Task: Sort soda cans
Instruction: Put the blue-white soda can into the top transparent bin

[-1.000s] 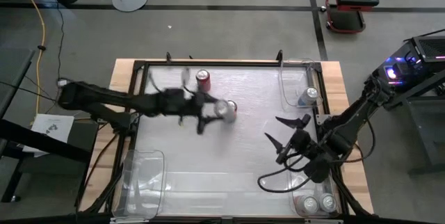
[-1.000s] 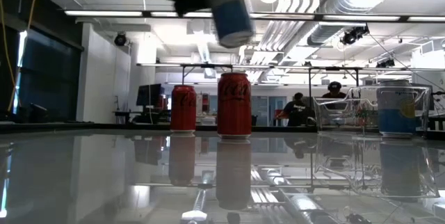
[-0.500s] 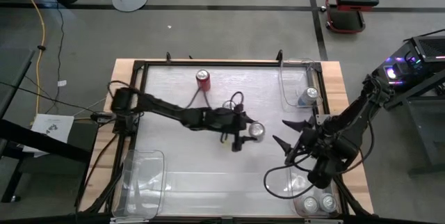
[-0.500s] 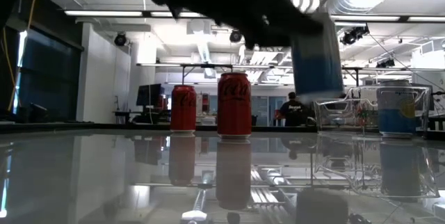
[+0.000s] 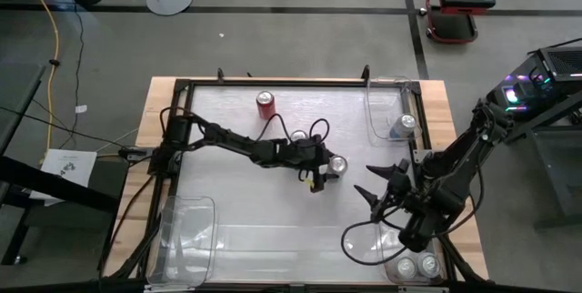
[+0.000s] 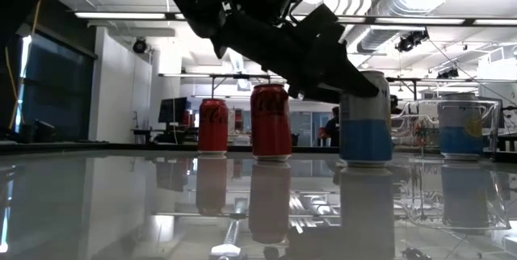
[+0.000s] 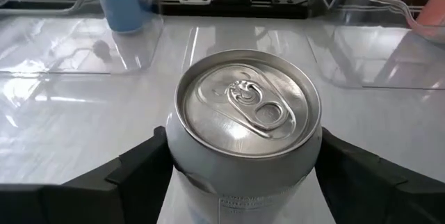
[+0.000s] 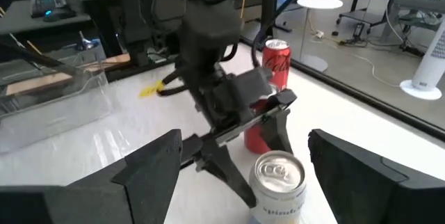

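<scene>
My left gripper (image 5: 333, 169) is opening around a silver-blue soda can (image 5: 338, 164) near the table's middle; the low view shows this can (image 6: 365, 119) upright. My right gripper (image 5: 380, 182) waits open just to that can's right, its fingers spread higher up than the can (image 8: 278, 181) without touching. One red can (image 5: 265, 103) stands near the far edge, and another (image 5: 298, 136) is partly hidden by my left arm. A silver-blue can (image 5: 404, 126) stands in the far right bin. Two silver cans (image 5: 416, 265) stand in the near right bin. My left gripper is letting go of the silver-blue can's upper body (image 7: 182, 156), its two fingers (image 7: 135, 168), one on each side just below the rim. The fingers slant down from the table's left. The can stands upright, with its base on the table as far as the low view shows.
Clear plastic bins sit at the near left corner (image 5: 186, 229), the far right (image 5: 375, 104) and the near right (image 5: 438, 276). A raised dark frame (image 5: 273, 82) borders the table top. Open table lies between the can being released and the near edge. Cables trail off my right arm.
My left gripper carried the silver-blue can from high beside the red cans toward the table's right and down. The can, lifted clear and tilted a second ago, now stands upright on the table in front of my right gripper, with the fingers opening around it.
</scene>
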Motion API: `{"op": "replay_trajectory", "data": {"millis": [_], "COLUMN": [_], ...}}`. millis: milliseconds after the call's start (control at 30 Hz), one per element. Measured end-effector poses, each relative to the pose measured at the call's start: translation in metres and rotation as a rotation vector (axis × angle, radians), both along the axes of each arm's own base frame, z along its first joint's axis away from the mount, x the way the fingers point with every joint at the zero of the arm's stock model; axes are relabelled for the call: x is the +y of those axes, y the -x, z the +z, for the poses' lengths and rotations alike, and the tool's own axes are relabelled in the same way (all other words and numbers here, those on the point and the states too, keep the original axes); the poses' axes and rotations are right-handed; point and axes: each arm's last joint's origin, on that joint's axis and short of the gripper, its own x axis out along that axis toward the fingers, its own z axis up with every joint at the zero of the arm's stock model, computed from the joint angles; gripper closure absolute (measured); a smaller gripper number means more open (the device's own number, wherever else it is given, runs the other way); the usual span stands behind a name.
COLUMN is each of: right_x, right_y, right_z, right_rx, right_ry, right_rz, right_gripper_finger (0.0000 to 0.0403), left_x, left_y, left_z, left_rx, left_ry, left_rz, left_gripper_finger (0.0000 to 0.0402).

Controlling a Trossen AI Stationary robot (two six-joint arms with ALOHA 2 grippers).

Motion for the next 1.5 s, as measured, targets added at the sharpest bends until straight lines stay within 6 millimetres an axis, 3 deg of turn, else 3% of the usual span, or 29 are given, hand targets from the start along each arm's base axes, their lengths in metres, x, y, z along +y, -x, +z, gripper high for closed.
{"op": "replay_trajectory", "data": {"millis": [200, 333, 600, 800, 1000, 1267, 1500], "right_x": [0.001, -0.003, -0.021, -0.041, -0.067, -0.111, -0.127], "right_y": [-0.005, -0.01, -0.027, -0.047, -0.074, -0.095, -0.11], "right_z": [-0.006, -0.008, -0.012, -0.015, -0.014, -0.024, -0.04], "right_rx": [0.055, 0.126, 0.277, 0.422, 0.499, 0.632, 0.709], "right_ry": [-0.006, 0.007, -0.025, -0.053, -0.128, -0.183, -0.256], "right_rz": [0.002, 0.016, -0.004, 0.017, 0.109, 0.134, 0.189], "right_gripper_finger": [0.0102, 0.0102, 0.0102, 0.0091, 0.005, 0.0038, 0.0038], "left_x": [0.01, 0.019, 0.018, 0.006, -0.002, -0.011, -0.019], "left_y": [0.003, 0.007, 0.031, 0.085, 0.149, 0.207, 0.226], "left_z": [0.005, 0.018, 0.085, 0.16, 0.208, 0.23, 0.228], "left_rx": [0.008, 0.012, -0.067, -0.072, -0.01, 0.07, 0.129], "left_ry": [0.094, 0.129, 0.08, -0.096, -0.247, -0.297, -0.327], "left_rz": [-0.125, -0.107, -0.117, -0.071, 0.107, 0.263, 0.348], "left_gripper_finger": [0.0079, 0.0071, 0.0069, 0.0069, 0.0068, 0.0068, 0.0068]}}
